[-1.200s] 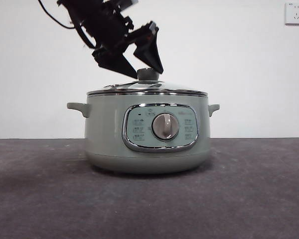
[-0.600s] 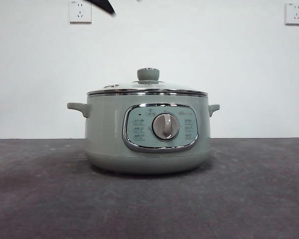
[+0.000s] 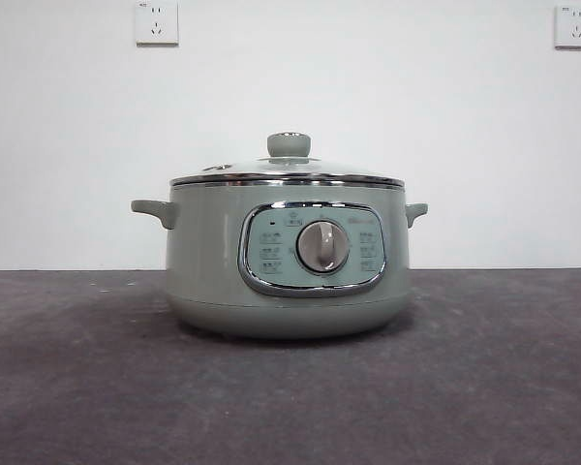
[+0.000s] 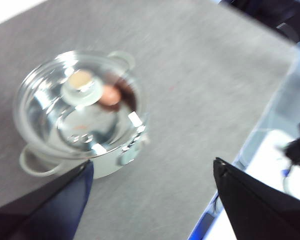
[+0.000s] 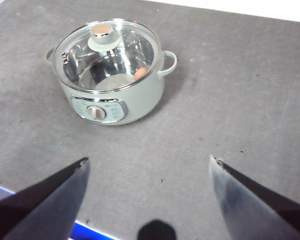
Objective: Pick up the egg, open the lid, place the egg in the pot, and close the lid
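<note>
Egg [image 5: 139, 73] inside pot [image 5: 135, 107], lid [image 5: 110, 55] seated. I judge task done. Left gripper [image 4: 152, 172], right gripper [image 5: 149, 165] spread, empty, well clear above.

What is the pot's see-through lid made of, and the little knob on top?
The lid looks like clear glass: the egg shows through it inside the pot. Its shiny rim looks like polished metal, mirror-bright. The knob is matte pale green, probably plastic, though the pictures cannot settle that.
</note>
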Robot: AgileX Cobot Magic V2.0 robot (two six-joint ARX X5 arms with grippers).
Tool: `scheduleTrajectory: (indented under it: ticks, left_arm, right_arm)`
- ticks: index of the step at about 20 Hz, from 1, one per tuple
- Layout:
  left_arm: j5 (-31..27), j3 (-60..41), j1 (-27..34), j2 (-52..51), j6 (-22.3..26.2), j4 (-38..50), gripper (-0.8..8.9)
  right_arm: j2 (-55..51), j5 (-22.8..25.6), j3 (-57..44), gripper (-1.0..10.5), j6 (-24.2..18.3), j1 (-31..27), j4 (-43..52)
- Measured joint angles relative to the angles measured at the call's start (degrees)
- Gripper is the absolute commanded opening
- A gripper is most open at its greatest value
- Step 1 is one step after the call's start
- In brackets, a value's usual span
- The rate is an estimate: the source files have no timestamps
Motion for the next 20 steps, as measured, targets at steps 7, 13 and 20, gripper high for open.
scheduleTrajectory:
  ticks: [7,13,20]
  left_arm:
    - [0.2,0.0,0.0,-0.4,-0.6,0.0,-0.06]
    - [0.2,0.0,0.0,-0.4,-0.6,0.0,-0.05]
    - [0.2,0.0,0.0,-0.4,-0.6,0.0,-0.04]
  right_arm:
    - [0.0,-1.0,0.0,-0.1,0.0,0.0,0.0]
    - [0.0,-0.2,0.0,0.0,0.0,0.0,0.0]
    - [0.0,0.0,0.0,0.0,0.0,0.0,0.0]
